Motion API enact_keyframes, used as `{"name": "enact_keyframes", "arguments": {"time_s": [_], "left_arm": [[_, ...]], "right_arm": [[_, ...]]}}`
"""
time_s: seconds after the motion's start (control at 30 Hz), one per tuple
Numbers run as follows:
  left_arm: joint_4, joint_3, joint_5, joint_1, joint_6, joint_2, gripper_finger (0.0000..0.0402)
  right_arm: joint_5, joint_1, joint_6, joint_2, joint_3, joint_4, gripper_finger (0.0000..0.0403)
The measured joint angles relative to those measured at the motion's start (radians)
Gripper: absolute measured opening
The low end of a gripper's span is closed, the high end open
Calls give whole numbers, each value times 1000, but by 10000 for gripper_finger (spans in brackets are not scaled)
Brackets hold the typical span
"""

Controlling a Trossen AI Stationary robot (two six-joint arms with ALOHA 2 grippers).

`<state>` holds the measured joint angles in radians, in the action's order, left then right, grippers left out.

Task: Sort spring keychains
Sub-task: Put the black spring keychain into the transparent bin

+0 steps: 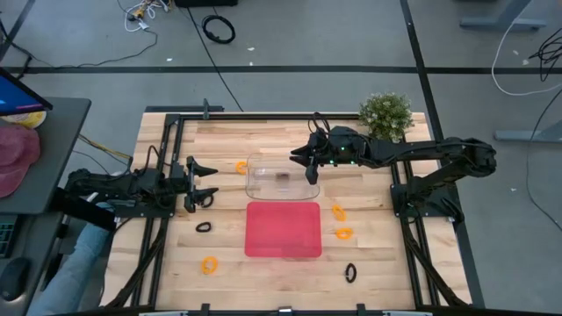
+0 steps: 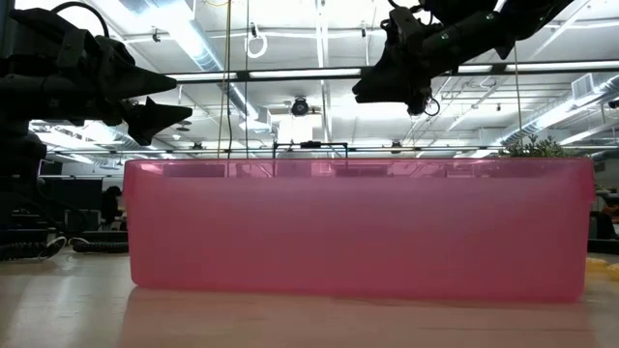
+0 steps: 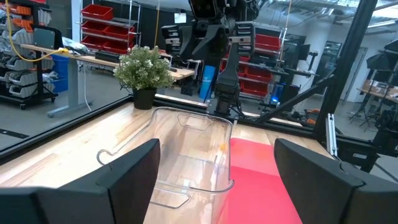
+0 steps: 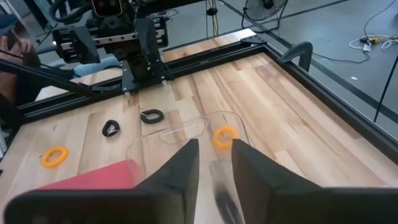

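The spring keychains lie scattered on the wooden table: 4 orange ones and 3 black ones. Open board remains along the near edge. A dark item is falling into the clear bin. The red tray sits just in front of that bin, mid-table. A potted plant stands at the far right corner. The right gripper hangs over the bin's right rim, fingers narrowly parted, holding nothing visible. The left gripper hovers left of the bin, fingers spread wide, empty.
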<state>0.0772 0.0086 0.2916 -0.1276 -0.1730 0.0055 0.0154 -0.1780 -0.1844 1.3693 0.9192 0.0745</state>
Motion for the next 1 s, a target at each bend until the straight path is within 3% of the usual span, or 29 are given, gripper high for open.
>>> {"name": "enact_keyframes", "arguments": {"time_s": [0.3, 0.53, 0.87, 1.0], "left_arm": [[0, 0, 0, 0, 0, 0, 321], [0, 0, 0, 0, 0, 0, 321], [0, 0, 0, 0, 0, 0, 321], [0, 0, 0, 0, 0, 0, 321]], "right_arm": [[3, 7, 20, -1, 0, -3, 133], [76, 34, 39, -5, 12, -9, 132], [76, 185, 184, -10, 110, -41, 128], [9, 256, 200, -10, 137, -73, 128]]}}
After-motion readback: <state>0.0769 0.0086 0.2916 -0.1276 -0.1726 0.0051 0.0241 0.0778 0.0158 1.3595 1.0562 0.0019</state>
